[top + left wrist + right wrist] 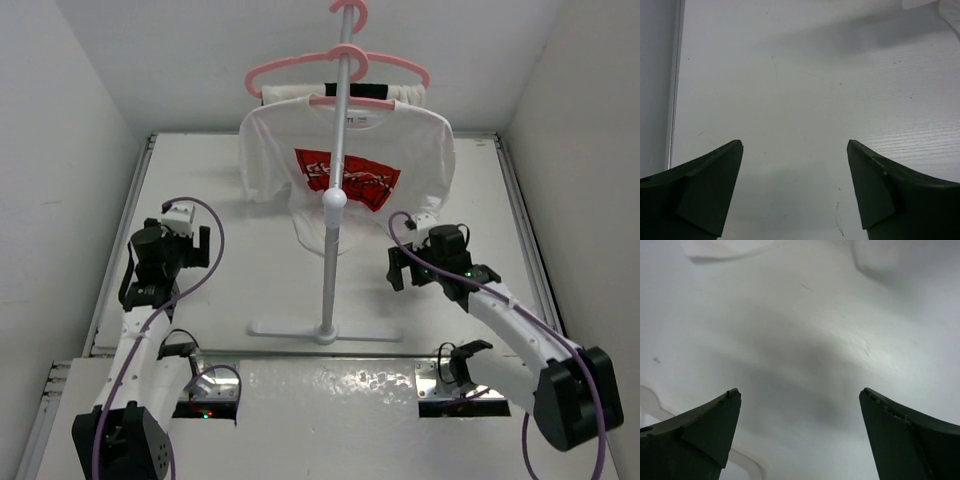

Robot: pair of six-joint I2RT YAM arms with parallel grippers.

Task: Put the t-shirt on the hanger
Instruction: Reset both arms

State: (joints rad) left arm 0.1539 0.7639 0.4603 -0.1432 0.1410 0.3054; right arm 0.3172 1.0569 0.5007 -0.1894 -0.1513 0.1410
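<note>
The white t-shirt [345, 165] with its red print hangs on the pink hanger [330, 101], spread over both shoulders, high on the rack at the back of the top view. My left gripper [180, 225] is well above the table, left of the shirt and apart from it. Its jaws are open in the left wrist view [795, 145], with only bare table between them and a shirt edge [940, 7] at the far corner. My right gripper [415, 240] sits below the shirt's right sleeve, open and empty [800, 392], with white fabric [725, 247] above it.
The rack's grey pole [335, 230] rises from a flat base [325, 330] in the middle of the table. A second pink hanger [285, 65] hangs higher with a cloth [290, 93] behind the shirt. White walls close in on the left, right and back.
</note>
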